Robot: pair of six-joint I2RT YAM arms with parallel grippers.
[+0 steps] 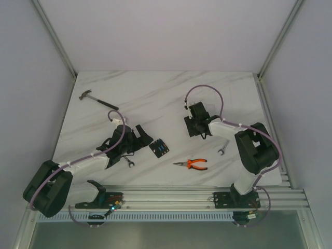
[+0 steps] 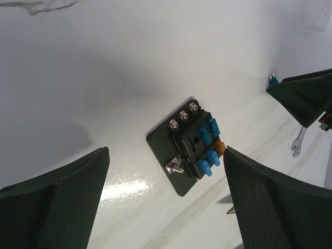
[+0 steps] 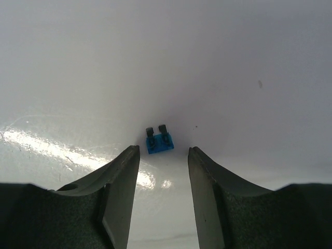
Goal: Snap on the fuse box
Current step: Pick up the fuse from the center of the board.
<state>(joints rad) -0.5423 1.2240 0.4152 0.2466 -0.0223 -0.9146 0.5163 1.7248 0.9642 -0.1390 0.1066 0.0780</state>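
The job in hand looks like seating a fuse. The right pincer (image 3: 163,150) hangs low over the table (image 1: 155,93) with its jaws partly apart and nothing between them. A loose blue fuse (image 3: 158,141) lies flat just beyond the tips at 12 o'clock, with its two dark prongs pointing away. To do this well, I would push forward until the blue body sits squarely between the pads, then close on the body only and leave the prongs free. The fuse is small and light, so an off-centre pinch will likely flick it aside. It should then go prongs-down over an empty slot and be pressed straight in, without rocking.

The left pincer (image 2: 166,151) is spread wide over the fuse box (image 2: 189,145) and grips nothing. One fingertip is close to the box's orange fuse, but I cannot tell if they touch. It is well placed to steady the box during the push.

The fuse box lies flat near the middle of the table, at about 10 o'clock from the pliers (image 1: 191,164). It is a black square plate with a raised block. Three silver screws run along one edge and a metal stud stands opposite. Four blue fuses and one orange fuse are seated in it.
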